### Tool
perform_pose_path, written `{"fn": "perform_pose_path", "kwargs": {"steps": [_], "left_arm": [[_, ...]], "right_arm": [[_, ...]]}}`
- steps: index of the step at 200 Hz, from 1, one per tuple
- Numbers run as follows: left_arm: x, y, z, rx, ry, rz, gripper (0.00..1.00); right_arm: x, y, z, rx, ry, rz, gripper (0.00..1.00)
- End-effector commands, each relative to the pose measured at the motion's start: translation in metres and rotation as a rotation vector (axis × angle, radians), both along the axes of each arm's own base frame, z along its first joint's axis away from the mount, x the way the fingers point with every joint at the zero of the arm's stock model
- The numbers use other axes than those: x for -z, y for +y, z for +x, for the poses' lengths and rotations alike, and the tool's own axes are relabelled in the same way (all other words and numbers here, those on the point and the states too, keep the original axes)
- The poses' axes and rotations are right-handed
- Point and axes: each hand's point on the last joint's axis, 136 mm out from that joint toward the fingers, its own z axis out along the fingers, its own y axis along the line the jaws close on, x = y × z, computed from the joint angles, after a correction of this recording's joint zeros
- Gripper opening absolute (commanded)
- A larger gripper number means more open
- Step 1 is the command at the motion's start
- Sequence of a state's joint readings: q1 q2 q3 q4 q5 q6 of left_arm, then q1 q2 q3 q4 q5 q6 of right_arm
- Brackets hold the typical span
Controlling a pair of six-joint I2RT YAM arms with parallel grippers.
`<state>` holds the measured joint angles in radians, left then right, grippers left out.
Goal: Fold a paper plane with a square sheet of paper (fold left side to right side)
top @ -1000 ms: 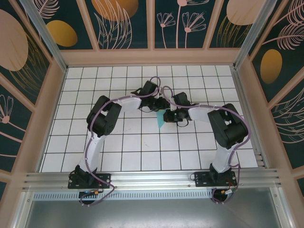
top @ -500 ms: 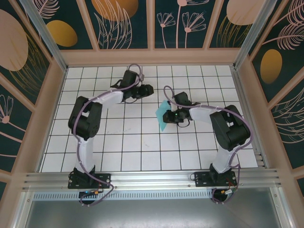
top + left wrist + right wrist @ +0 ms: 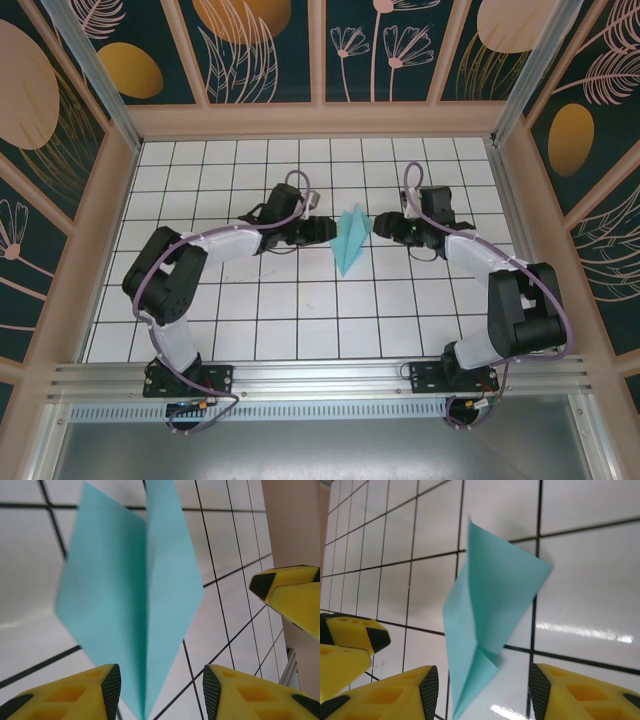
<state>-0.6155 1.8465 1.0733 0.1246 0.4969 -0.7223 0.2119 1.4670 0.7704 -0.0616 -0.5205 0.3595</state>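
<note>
The square sheet of paper is folded into a turquoise paper plane point(image 3: 349, 240), a pointed dart with its tip toward the arm bases and its wings spread on the white tiles. My left gripper point(image 3: 325, 231) is just left of it, open. My right gripper point(image 3: 377, 227) is just right of it, also open. In the left wrist view the paper plane point(image 3: 135, 600) reaches down between my left gripper's point(image 3: 157, 692) yellow fingers, touching neither pad. In the right wrist view the paper plane point(image 3: 490, 615) likewise ends inside my right gripper's point(image 3: 482, 692) wide gap, ungripped.
The white gridded table point(image 3: 300, 310) is walled by beige frame posts and patterned panels on three sides. The right gripper's fingers point(image 3: 292, 597) appear at the right of the left wrist view. The left gripper's fingers point(image 3: 350, 640) appear at the left of the right wrist view.
The right gripper has opened, let go of the paper and drawn back to the right. The left gripper has swung back beside the paper. The plane now lies flatter with its wings spread.
</note>
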Motion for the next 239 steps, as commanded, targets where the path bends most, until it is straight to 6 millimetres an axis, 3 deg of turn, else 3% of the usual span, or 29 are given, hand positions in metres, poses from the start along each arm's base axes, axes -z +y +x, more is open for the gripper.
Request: {"fn": "perform_pose_path", "kwargs": {"steps": [1,52,114,150,173,194,239], "left_arm": [[0.000,-0.024,0.011,0.024,-0.007,-0.057,0.49],[0.032,-0.045,0.027,0.050,0.045,-0.039,0.47],[0.044,-0.062,0.033,0.085,0.071,-0.058,0.37],[0.046,-0.066,0.034,0.098,0.074,-0.068,0.24],[0.034,-0.067,0.036,0.102,0.051,-0.078,0.16],[0.012,-0.066,0.039,0.102,0.005,-0.088,0.11],[-0.065,-0.051,0.049,0.068,-0.137,-0.140,0.10]], "right_arm": [[-0.004,0.008,-0.009,-0.031,-0.005,0.078,0.54],[0.000,0.007,-0.018,-0.030,0.003,0.095,0.54],[0.006,0.004,-0.022,-0.029,0.016,0.086,0.54],[0.001,0.003,-0.023,-0.025,0.003,0.119,0.54],[-0.007,0.000,-0.025,-0.015,-0.019,0.168,0.59],[-0.020,0.000,-0.027,-0.023,-0.049,0.236,0.62],[-0.049,0.007,-0.033,-0.071,-0.116,0.342,0.70]]}}
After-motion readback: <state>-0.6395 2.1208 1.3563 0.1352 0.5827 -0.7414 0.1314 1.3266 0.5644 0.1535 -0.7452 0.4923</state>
